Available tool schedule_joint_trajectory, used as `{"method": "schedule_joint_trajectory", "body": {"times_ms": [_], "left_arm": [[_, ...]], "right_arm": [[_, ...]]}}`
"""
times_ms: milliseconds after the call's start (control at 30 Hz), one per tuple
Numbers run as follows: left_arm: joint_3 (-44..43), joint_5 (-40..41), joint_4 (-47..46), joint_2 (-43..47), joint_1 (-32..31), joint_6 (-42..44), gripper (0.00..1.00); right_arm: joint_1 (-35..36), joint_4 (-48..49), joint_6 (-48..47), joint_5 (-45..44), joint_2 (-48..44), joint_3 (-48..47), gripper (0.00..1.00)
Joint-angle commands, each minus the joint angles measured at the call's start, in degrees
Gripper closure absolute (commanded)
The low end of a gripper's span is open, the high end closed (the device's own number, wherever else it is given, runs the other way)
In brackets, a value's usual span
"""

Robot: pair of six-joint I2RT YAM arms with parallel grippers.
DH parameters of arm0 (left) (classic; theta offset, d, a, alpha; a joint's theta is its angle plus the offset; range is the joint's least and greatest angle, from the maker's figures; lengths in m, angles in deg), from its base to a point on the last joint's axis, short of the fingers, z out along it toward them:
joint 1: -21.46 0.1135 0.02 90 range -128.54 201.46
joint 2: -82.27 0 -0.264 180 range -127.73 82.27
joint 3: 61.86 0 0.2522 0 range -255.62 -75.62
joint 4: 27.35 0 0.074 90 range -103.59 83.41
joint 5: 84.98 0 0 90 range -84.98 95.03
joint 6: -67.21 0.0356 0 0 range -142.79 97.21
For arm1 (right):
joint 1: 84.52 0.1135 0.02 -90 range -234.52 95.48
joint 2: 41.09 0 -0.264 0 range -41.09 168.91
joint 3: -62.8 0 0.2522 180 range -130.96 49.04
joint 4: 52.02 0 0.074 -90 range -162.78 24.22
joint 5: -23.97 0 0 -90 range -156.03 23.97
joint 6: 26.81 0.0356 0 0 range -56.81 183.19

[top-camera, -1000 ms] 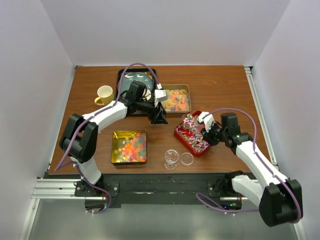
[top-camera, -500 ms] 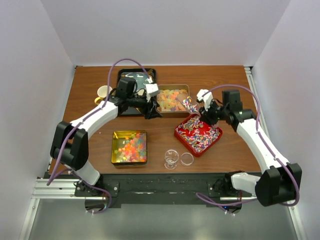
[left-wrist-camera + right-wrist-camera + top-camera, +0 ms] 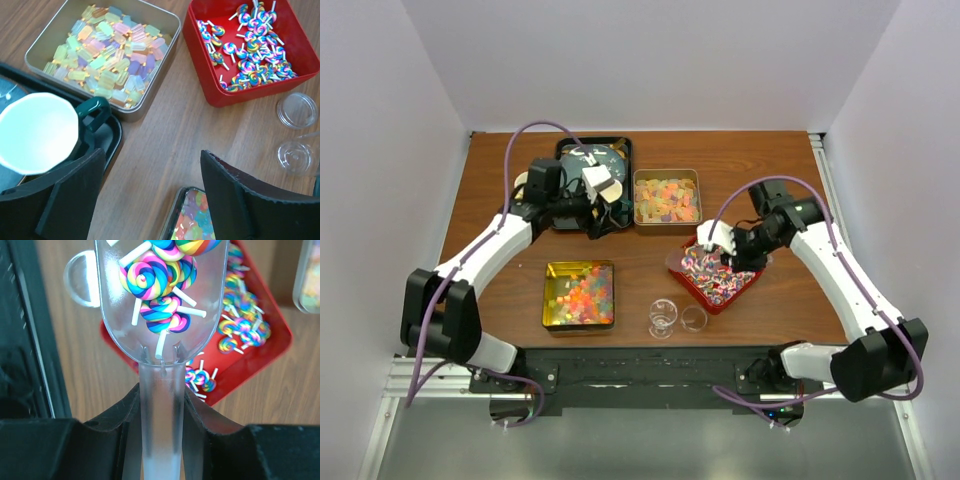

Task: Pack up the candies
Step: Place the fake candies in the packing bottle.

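Wooden table point(image 3: 770, 160), white walls: lollipops point(image 3: 155, 285) scooped up.
They fill a clear scoop point(image 3: 160, 380), its handle clamped in the right gripper point(image 3: 161, 400) over the red tray point(image 3: 277, 342) at 4 o'clock. Pastel sweets point(image 3: 105, 55) lie at 1 o'clock, bright cubes point(image 3: 580, 295) at 7. The left gripper point(image 3: 152, 155) gapes empty at 10 o'clock.

Overhead view. A brown wood-grain counter point(image 3: 760, 165) fills the middle of the frame. Plain white panels enclose it: a back wall point(image 3: 650, 60) at the top, a left wall point(image 3: 380, 150) and a right wall point(image 3: 910, 120). A metal rail point(image 3: 836, 215) borders its right edge. A grey surface point(image 3: 650, 450) spans the bottom. The light is even, with soft shadows.
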Motion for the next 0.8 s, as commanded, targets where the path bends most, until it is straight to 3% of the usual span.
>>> {"method": "schedule_joint_trajectory", "body": {"times_ms": [0,200,300,767], "left_arm": [[1.5,3.2,0.2,4.4,1.4,-0.1,0.16],[5.5,3.2,-1.0,6.9,2.8,-0.9,0.1],[7.5,3.3,-2.0,8.0,3.0,-1.5,0.0],[10.2,10.4,-7.6,8.6,7.1,-5.4,0.0]], "right_arm": [[7.0,-6.6,-7.0,-8.3,-1.8,-3.0,1.0],[12.8,-11.7,-4.3,-13.6,2.9,-9.9,1.0],[14.9,-13.9,-4.6,-16.3,4.2,-12.0,1.0],[20.1,-20.6,-8.3,-27.2,5.8,-14.4,1.0]]}}
